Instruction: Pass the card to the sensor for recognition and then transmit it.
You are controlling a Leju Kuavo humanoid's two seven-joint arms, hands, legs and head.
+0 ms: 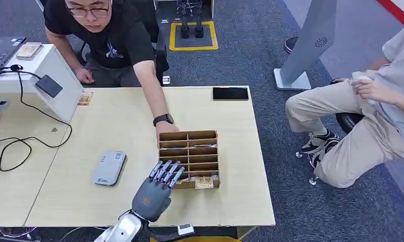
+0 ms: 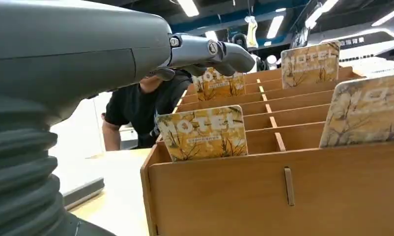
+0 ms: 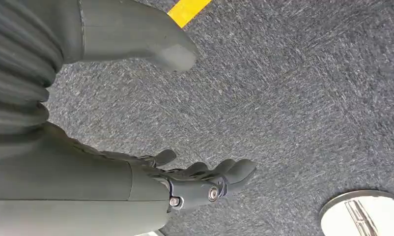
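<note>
Fingers [image 1: 165, 172] of the left hand [image 1: 152, 196] are hovering spread and empty beside the slotted wooden card box [image 1: 190, 158], printed hotel card [image 2: 203, 132] standing upright just ahead.

A pale wooden worktop [image 1: 114, 126] carries a wooden slotted card rack [image 1: 190, 159] near its right side, a grey sensor device [image 1: 109, 167] to the left, a black phone [image 1: 230, 93] at the far edge, and a card [image 1: 85, 98] far left.
</note>
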